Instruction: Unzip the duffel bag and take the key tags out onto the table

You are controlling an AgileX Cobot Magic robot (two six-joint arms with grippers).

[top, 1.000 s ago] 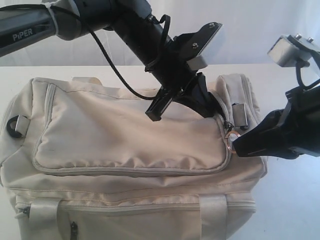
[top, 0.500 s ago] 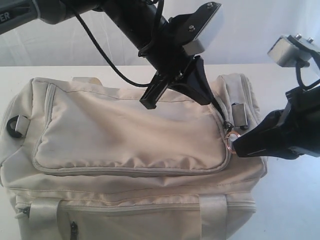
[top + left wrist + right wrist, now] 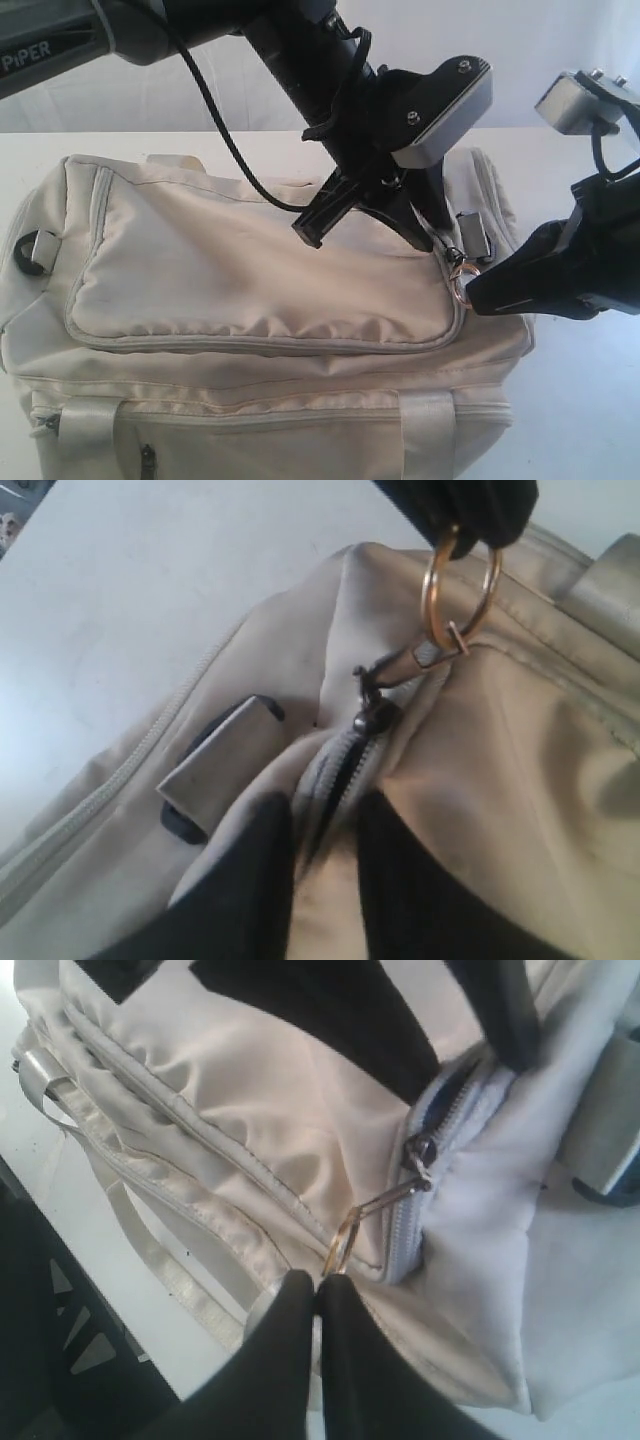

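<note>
The duffel bag (image 3: 250,280) lies on the table (image 3: 580,400) with its long axis running 9 to 3 o'clock. At its 3 o'clock end the right gripper (image 3: 470,290) is clenched on the brass ring (image 3: 460,283) hanging from the zipper (image 3: 345,765) pull, so this arm is the nearer one and the closed seam lies toward 9 o'clock from it. Just beyond, at about 11 o'clock from the ring, the left gripper (image 3: 322,810) has its jaws parted astride the zipper ridge and carries nothing. The key tags are nowhere in view, presumably inside.
</note>
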